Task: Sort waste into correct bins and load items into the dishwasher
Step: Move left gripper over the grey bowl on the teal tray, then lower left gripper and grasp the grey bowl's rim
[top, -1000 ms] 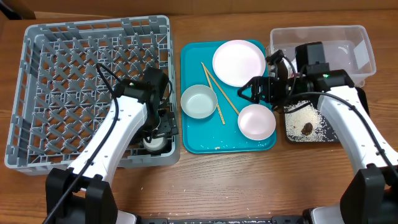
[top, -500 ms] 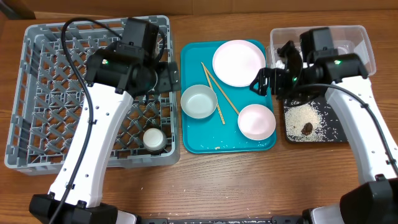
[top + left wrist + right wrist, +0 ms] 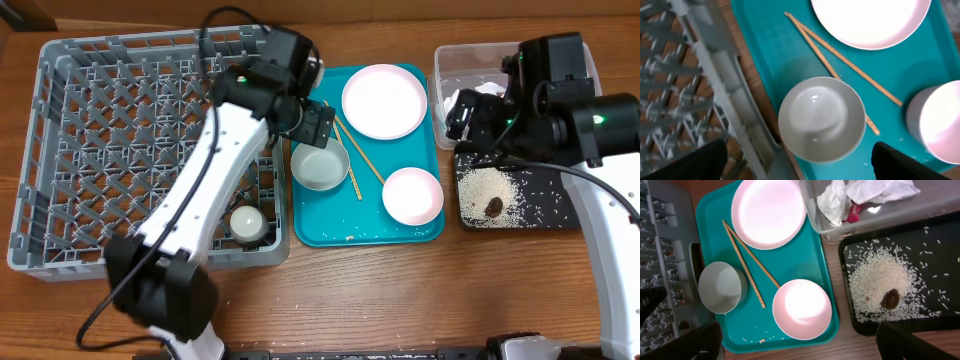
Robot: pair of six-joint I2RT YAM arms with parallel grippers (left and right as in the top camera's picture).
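The grey dish rack [image 3: 120,120] stands at the left with the small white cup [image 3: 247,221] in its near right corner. On the teal tray [image 3: 318,225] lie the pink plate [image 3: 384,100], a whitish bowl [image 3: 320,165], a second bowl [image 3: 412,195] and two chopsticks [image 3: 352,158]. My left gripper [image 3: 318,125] is open and empty above the first bowl [image 3: 821,119]. My right gripper [image 3: 475,120] is open and empty over the clear tub [image 3: 580,75], which holds crumpled wrappers [image 3: 860,195]. The black tray [image 3: 545,205] holds rice [image 3: 490,185] and a brown lump [image 3: 494,207].
The rack's right wall [image 3: 725,100] runs close to the teal tray's left edge. Wooden table [image 3: 400,290] shows along the front. The tub sits behind the black tray at the right.
My left arm left the cup in the rack, rose and swung right over the teal tray's bowl. My right arm moved right and up, over the tub.
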